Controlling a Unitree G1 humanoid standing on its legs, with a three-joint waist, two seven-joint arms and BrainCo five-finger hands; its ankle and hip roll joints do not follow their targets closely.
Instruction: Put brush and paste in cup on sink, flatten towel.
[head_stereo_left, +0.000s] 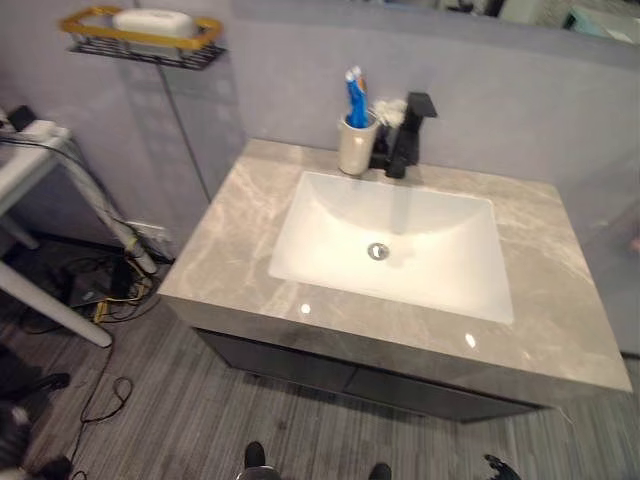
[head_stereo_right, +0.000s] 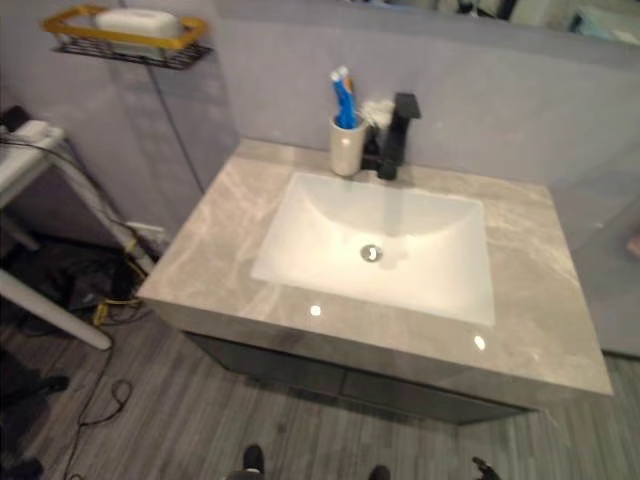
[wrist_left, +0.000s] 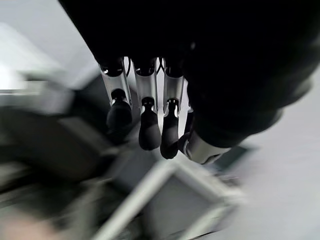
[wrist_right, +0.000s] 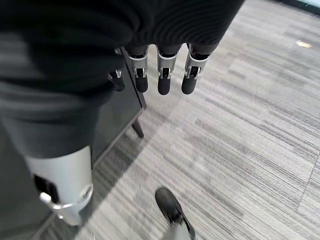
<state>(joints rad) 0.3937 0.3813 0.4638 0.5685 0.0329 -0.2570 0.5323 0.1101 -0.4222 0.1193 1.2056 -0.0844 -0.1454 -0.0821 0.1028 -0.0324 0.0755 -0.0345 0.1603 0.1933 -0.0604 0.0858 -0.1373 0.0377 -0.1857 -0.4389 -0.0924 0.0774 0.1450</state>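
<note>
Brush (head_stereo_left: 355, 95) and paste stood upright in the cup (head_stereo_left: 356, 146) beside the tap (head_stereo_left: 408, 135), far from both hands. Left hand (wrist_left: 150, 120) moved level with fingers nearly closed and right hand (wrist_right: 162, 75) hung with open fingers, both empty. The brush looked light and rigid, best pinched at the handle.

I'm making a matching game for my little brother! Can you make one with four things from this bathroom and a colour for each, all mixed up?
Things:
1. toothbrush
2. tap
3. basin
4. wall shelf rim

Colours:
A. black
B. yellow
C. blue
D. white

Pairs: 1-C, 2-A, 3-D, 4-B
</note>
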